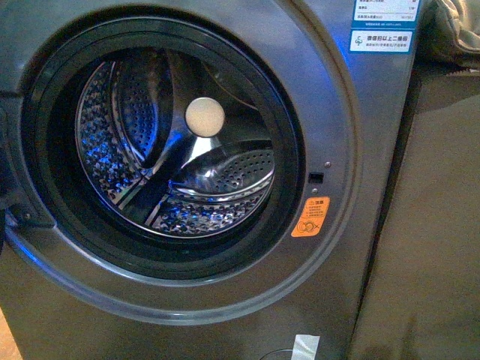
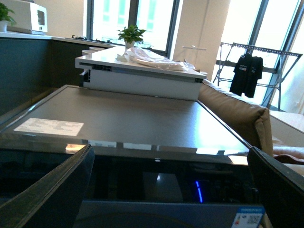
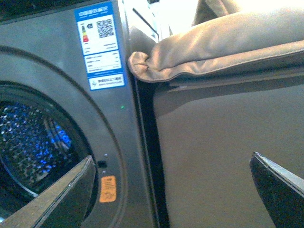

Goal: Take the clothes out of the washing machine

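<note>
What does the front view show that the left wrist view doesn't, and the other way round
Only the front view shows the open porthole, the perforated drum with no clothes visible in it, and the orange warning sticker.

Only the left wrist view shows the washing machine's flat top, a potted plant, black shirts on a rack, and the left end effector, open and holding nothing.

Both catch the blue label on the machine's front.

Washing machine (image 1: pixel 360 112): grey front-loader, porthole open to perforated steel drum (image 1: pixel 105 142), blue-lit. Orange warning sticker (image 1: pixel 310 217) right of opening; blue-white label (image 1: pixel 384 22) above.
</note>
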Tool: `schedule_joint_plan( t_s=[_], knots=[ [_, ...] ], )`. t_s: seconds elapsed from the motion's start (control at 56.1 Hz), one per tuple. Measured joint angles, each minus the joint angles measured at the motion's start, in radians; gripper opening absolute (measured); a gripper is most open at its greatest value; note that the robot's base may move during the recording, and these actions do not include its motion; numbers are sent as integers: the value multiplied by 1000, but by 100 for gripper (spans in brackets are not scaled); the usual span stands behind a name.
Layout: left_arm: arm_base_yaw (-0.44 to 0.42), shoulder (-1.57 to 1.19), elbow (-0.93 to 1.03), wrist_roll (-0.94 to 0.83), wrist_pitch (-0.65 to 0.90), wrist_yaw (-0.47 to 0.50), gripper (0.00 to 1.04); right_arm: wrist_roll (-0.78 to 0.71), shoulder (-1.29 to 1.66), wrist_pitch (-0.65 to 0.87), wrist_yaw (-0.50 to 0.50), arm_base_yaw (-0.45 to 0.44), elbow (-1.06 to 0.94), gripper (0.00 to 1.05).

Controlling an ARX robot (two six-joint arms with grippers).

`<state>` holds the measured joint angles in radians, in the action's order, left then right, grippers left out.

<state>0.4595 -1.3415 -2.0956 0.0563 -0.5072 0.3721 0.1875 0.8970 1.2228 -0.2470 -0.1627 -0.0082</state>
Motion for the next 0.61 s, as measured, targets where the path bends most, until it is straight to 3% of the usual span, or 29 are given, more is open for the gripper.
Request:
schedule_joint_plan(
  t_s=[0.196,0.338,0.41,0.445,0.516,0.606],
  knots=[
    [71,76,343,95,79,66,98,-5,107,134,-18,-10,-1,97],
    [94,125,478,165,99,77,98,-8,116,169,-13,6,0,97],
    [92,184,583,115,168,130,89,-10,115,170,-4,17,0,97],
    [78,225,655,72,219,127,83,-35,70,94,53,45,1,94],
    [33,336,843,12,334,90,71,-100,-155,-274,203,121,2,82],
    [-28,452,1051,-18,430,47,57,-147,-397,-597,235,152,3,68]
  ],
)
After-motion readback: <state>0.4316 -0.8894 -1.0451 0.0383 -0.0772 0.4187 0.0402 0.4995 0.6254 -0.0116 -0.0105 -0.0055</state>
